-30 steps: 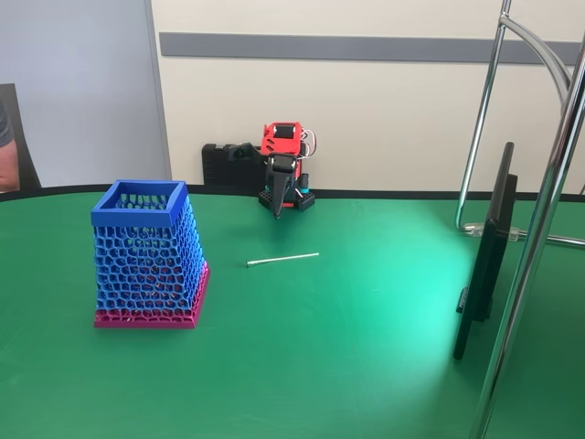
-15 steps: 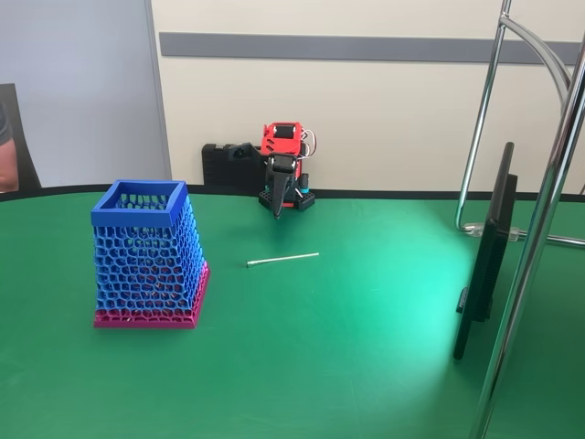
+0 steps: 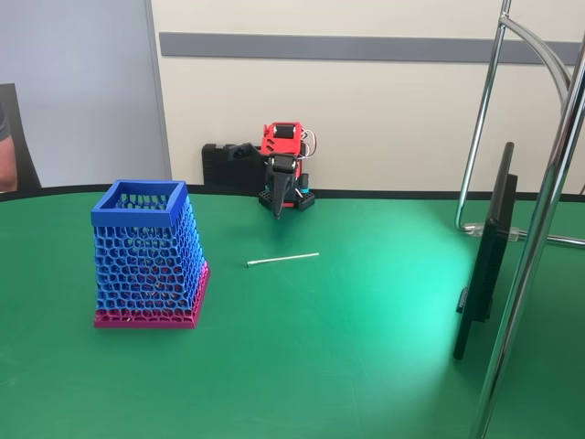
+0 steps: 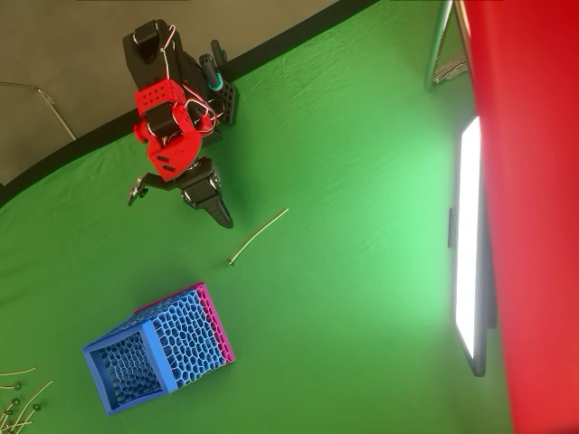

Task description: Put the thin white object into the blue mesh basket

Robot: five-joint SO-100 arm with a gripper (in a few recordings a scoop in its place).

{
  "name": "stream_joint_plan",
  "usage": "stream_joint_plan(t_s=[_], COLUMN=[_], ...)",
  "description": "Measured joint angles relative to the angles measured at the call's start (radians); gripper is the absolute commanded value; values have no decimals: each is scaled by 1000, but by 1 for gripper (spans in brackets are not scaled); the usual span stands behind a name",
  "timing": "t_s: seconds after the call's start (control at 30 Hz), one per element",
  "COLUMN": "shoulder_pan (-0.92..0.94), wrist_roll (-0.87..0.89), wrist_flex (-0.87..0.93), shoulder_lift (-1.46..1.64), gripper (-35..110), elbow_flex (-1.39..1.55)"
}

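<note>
Stick [image 3: 282,259] lies flat on green table [image 3: 366,347], between gripper [image 3: 277,208] and basket [image 3: 146,256]. Gripper clenched, holds nothing. Risk: thin stick slips from fingers, or misses basket rim.

Open green worktop [image 3: 347,347] surrounds the thin white object [image 3: 282,260] at centre; the blue mesh basket [image 3: 146,256] blocks the left, a dark upright panel [image 3: 484,256] the right.
</note>
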Motion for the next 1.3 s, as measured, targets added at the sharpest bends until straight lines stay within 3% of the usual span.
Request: stream_joint_plan(t_s=[0.5,1.03,1.3], shoulder_pan=[-8,80,87], wrist_roll=[28,-29,-83], wrist_flex=[0,9,153], shoulder_lift=[-284,-913,-1197], gripper=[1,1,6], elbow_flex=[-195,-600,-842])
